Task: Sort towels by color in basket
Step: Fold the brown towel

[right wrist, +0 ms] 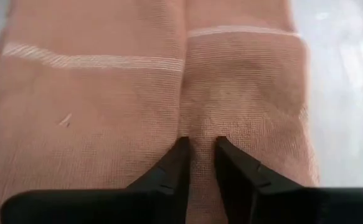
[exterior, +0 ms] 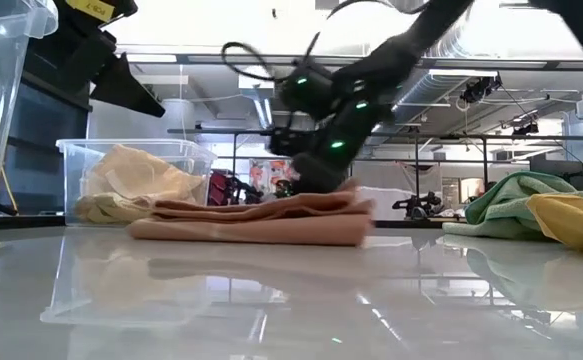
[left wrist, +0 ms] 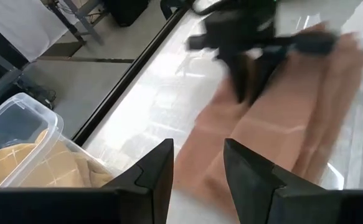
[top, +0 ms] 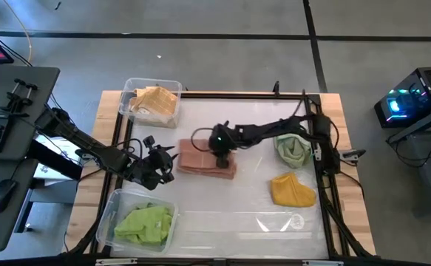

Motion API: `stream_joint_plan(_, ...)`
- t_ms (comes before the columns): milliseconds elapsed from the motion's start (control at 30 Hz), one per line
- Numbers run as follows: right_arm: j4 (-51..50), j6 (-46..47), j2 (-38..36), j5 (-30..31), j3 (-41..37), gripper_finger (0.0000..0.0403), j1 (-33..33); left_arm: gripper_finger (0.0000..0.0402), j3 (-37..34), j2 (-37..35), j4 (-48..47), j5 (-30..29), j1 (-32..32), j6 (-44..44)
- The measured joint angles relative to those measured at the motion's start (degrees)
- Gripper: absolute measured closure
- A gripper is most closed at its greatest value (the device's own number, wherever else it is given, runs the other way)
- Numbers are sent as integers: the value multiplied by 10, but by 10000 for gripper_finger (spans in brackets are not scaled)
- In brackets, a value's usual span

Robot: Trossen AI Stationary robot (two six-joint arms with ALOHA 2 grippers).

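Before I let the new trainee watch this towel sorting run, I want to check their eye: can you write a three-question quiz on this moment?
1. True or false: the right hand is down on the pink towel.
2. Which towel lies in the near left bin? A) mustard B) lime green C) pink
3. Fill in: the tan checked towel lies in the far ___ bin.

Key: 1 true; 2 B, the lime green towel; 3 left, in the far left bin.
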Motion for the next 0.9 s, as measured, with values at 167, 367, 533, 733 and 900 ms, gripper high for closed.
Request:
stream_joint_plan(167,89,78,-123,-4,-162,363,44,276,0,1,5,-9,0,-1)
stream_joint_plan(367,293,152,-297,4,-319,375,91,276,0,9,9,-25,0,2)
stream_joint_plan(533,350,208,-379,1,-392,374,86,276,0,13,40,-28,0,43)
stream_joint_plan(733,317,257,-372,53,-426,309,59,276,0,13,88,-17,12,102)
stream_joint_plan(900,305,271,-323,95,-427,229,52,276,0,14,98,9,32,115)
